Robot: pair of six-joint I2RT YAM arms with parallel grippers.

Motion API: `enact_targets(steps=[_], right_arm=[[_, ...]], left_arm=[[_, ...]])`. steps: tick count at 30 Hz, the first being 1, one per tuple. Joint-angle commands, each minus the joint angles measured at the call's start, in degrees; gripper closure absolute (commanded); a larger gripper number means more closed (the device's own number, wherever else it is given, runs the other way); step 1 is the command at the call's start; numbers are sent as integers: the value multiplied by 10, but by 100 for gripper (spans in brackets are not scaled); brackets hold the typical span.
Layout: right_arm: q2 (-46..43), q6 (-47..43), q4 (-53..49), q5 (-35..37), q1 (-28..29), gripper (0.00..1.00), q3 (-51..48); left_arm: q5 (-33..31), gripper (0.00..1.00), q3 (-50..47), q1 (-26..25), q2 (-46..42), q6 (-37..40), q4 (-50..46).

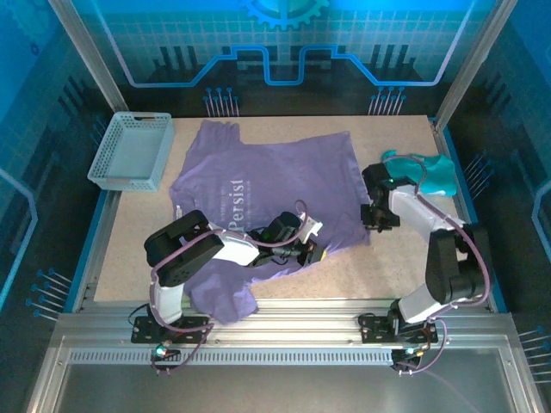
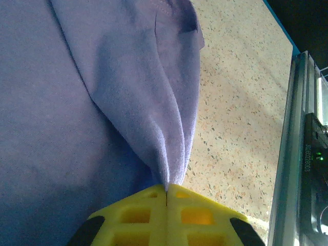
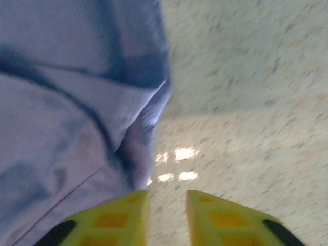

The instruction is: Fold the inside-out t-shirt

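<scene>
The t-shirt (image 1: 267,181) sprawls over the middle of the table (image 1: 129,249), leaving bare board down the left side, along the far edge and at the near right between the arms. The grey basket (image 1: 133,151) blocks the far left corner and a teal garment (image 1: 422,172) crowds the far right. The left arm (image 1: 185,245) lies low across the shirt's near part. The right arm (image 1: 452,262) bars the right edge.

Left tool (image 2: 166,192) pinched closed, right tool (image 3: 167,200) slightly parted, both arms reaching inward.
</scene>
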Motion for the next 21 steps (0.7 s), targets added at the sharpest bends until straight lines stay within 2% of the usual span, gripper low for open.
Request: enact_targets(steps=[1,6,13,21], right_arm=[[-34,21,8,-88,10,63,-50],[-10,24,47,-113,-11,60,-74],[27,13,66,-135,-33,68,-48],[34,19,74,-162,-32,60,-50]], left_arm=[[13,100,-3,4,4,0,15],[19,100,-2,4,8,-6,19],[18,100,-2,3,9,-7,22],[19,100,-3,4,9,-8,23]])
